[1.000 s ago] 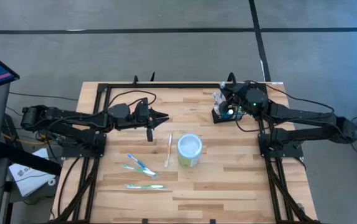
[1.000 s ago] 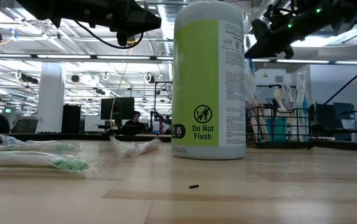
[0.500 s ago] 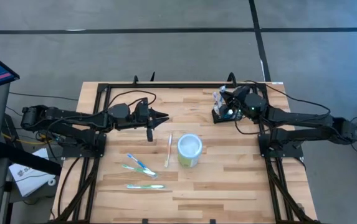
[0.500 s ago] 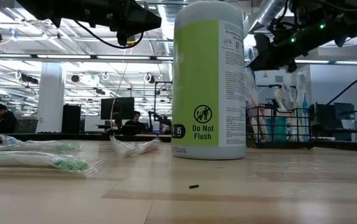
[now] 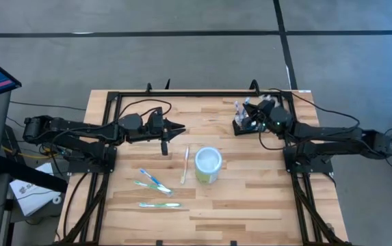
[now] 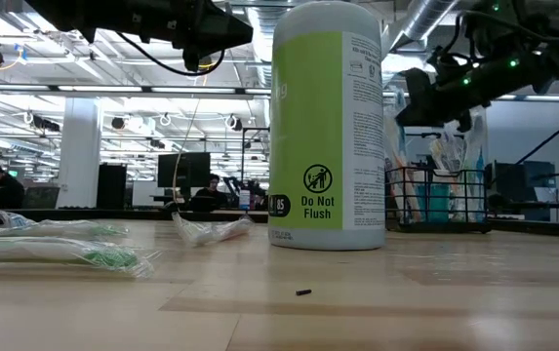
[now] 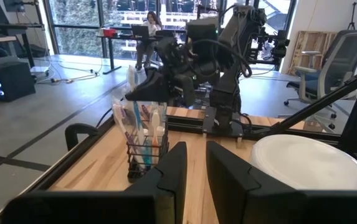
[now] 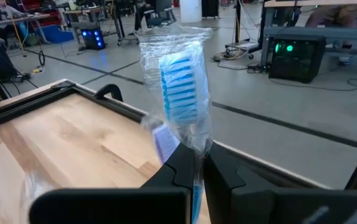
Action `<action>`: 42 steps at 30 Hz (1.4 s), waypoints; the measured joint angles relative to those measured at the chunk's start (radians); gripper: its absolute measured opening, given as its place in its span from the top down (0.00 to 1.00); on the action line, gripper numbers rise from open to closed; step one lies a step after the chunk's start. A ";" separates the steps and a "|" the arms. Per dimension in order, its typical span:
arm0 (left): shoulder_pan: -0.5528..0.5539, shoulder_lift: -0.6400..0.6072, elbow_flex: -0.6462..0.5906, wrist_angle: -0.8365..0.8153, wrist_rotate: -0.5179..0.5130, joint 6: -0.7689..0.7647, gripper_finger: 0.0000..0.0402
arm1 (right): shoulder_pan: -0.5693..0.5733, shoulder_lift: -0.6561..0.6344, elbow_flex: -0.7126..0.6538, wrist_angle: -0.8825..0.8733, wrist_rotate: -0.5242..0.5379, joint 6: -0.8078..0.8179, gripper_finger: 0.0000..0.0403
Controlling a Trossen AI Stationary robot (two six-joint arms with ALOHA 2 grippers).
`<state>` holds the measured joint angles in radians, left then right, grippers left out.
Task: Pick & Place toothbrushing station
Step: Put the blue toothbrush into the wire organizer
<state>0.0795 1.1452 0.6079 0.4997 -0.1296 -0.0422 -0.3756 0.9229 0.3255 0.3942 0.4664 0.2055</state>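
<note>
The toothbrushing station, a small black wire basket (image 5: 242,127) (image 7: 142,160) with several wrapped toothbrushes standing in it, sits on the table at the far right. My right gripper (image 5: 253,117) (image 8: 198,163) hovers just over it, shut on a wrapped blue-bristled toothbrush (image 8: 179,84). My left gripper (image 5: 180,128) (image 7: 196,169) waits level at the table's left of centre, its fingers slightly apart with nothing between them. My right gripper pinches the wrapped toothbrush between its two fingers at the handle just below the head (image 8: 190,144). The fingers come about level from the table's right and lie across the brush. The head stands upright above them in its clear wrapper; the lower part is hidden behind the fingers.
A white-and-green round canister (image 5: 208,165) (image 6: 328,127) stands mid-table. Four wrapped toothbrushes (image 5: 184,164) (image 5: 153,180) (image 5: 159,204) lie on the wood near and left of it. A black frame (image 5: 182,94) runs along the far edge.
My right gripper has come down toward the basket with the toothbrush, staying shut and rolling a little.
</note>
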 joint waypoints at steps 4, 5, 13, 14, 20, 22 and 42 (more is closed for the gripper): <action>0.000 0.000 0.000 0.004 0.000 0.000 0.87 | 0.000 0.011 -0.020 0.023 0.000 0.006 0.99; 0.000 0.000 0.000 0.005 0.000 0.000 0.87 | 0.000 0.019 -0.020 0.028 0.000 0.006 0.99; 0.000 0.000 0.000 0.012 0.000 0.000 0.87 | 0.002 0.150 -0.020 0.095 0.002 0.024 0.99; 0.000 0.000 0.000 0.013 0.000 0.000 0.87 | 0.002 0.170 -0.020 0.112 0.002 0.024 0.99; 0.000 0.000 0.000 0.013 0.000 0.000 0.87 | 0.003 0.255 -0.020 0.190 -0.002 0.032 0.98; 0.000 0.000 0.000 0.013 0.000 0.000 0.87 | 0.003 0.271 -0.020 0.202 -0.002 0.032 0.96; 0.000 0.000 0.000 0.014 0.000 0.000 0.87 | 0.008 0.253 -0.019 0.189 -0.032 0.032 0.85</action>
<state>0.0796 1.1450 0.6083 0.5140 -0.1298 -0.0422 -0.3672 1.1763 0.3062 0.5834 0.4343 0.2371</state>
